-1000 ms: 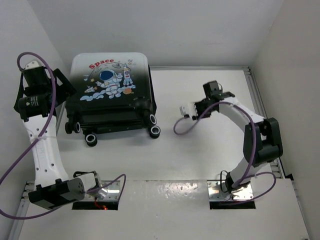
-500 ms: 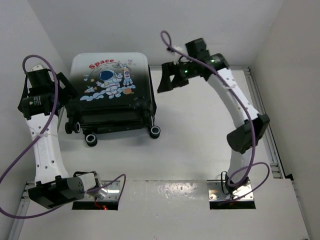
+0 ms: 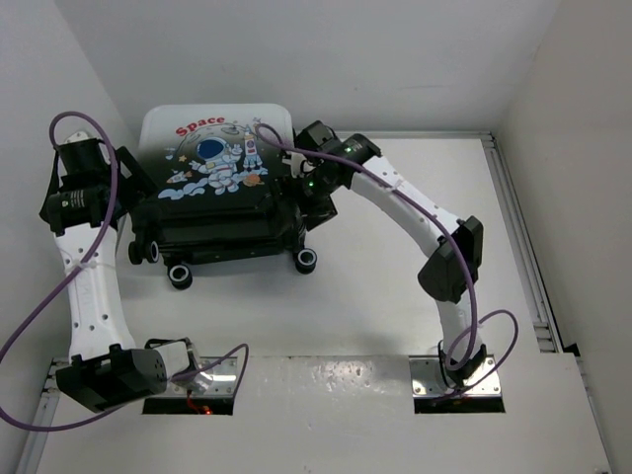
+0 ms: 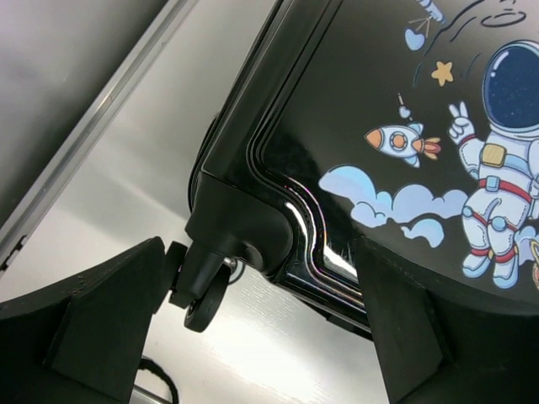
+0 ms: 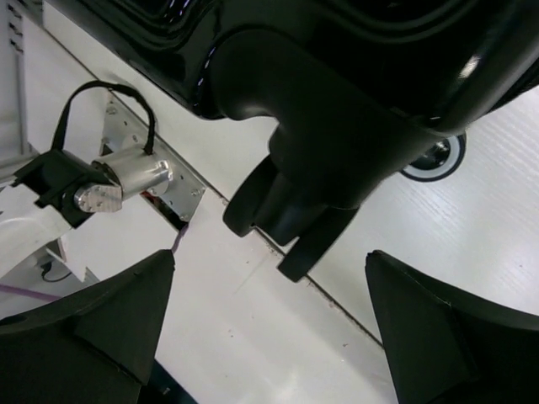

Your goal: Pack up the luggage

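Two tools now flank the luggage [image 3: 217, 188]. The right tool [image 3: 308, 197], fingers spread wide and holding nothing, has swung in from the open tabletop [image 3: 395, 257] to the right near corner, by a black caster [image 5: 290, 210]. The left tool [image 3: 138, 193], equally spread and empty, stays at the left near corner. The luggage lies shut, print up, far left. Judgement: both arms are set to grasp it; packing has not begun.

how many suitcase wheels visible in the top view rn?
3. Far-left wheel, front-left wheel and front-right wheel, all on the suitcase. A fourth may be hidden under the right gripper.
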`<state>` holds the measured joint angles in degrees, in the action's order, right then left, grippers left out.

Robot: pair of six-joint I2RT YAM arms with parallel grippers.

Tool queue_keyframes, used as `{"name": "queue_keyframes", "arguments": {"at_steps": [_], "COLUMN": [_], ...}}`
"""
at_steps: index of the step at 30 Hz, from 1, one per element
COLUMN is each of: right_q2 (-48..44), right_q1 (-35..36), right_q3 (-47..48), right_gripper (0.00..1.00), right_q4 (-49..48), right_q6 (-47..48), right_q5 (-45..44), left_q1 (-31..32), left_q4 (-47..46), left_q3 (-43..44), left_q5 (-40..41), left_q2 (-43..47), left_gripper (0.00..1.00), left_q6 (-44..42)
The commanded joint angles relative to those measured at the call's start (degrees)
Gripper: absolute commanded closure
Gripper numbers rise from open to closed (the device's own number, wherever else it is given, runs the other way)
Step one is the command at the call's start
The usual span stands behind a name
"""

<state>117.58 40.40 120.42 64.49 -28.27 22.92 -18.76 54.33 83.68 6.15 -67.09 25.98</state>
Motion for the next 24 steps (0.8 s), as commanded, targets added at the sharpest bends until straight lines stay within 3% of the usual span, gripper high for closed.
{"name": "queue_keyframes", "arguments": {"at_steps": [1, 6, 15, 18, 21, 24], "right_q2": [-0.8, 1.1, 0.8, 1.0, 1.1, -1.0], "right_q1": [2.7, 5.0, 5.1, 5.4, 5.6, 6.4], "right_q3": [-1.0, -1.9, -9.1, -10.7, -12.0, -14.9], "right_gripper": [0.05, 0.03, 0.02, 0.13, 0.36, 0.77], "right_q4": [-0.4, -1.5, -14.6, -17.6, -20.9, -24.7], "right_q6": [-5.3, -7.4, -11.2, -10.8, -9.8, -6.2], "right_q5": [-5.9, -12.3, -21.1, -22.7, -22.6, -22.5], "left_q1": [-0.7, -0.7, -0.7, -0.7, -0.7, -0.7], "left_q4": [-1.9, -2.5, -4.1, -4.7, -4.7, -5.2], "left_q3": [-0.3, -2.2, -4.5, -4.5, -4.5, -5.0], "left_q5": [-0.5, -0.5, 0.1, 0.1, 0.1, 0.1], "left_q2": [1.1, 1.6, 2.7, 2.7, 2.1, 2.1], "left_gripper": [0.01, 0.01, 0.01, 0.01, 0.01, 0.01], "left_q6": [0.0, 0.0, 0.0, 0.0, 0.0, 0.0]}}
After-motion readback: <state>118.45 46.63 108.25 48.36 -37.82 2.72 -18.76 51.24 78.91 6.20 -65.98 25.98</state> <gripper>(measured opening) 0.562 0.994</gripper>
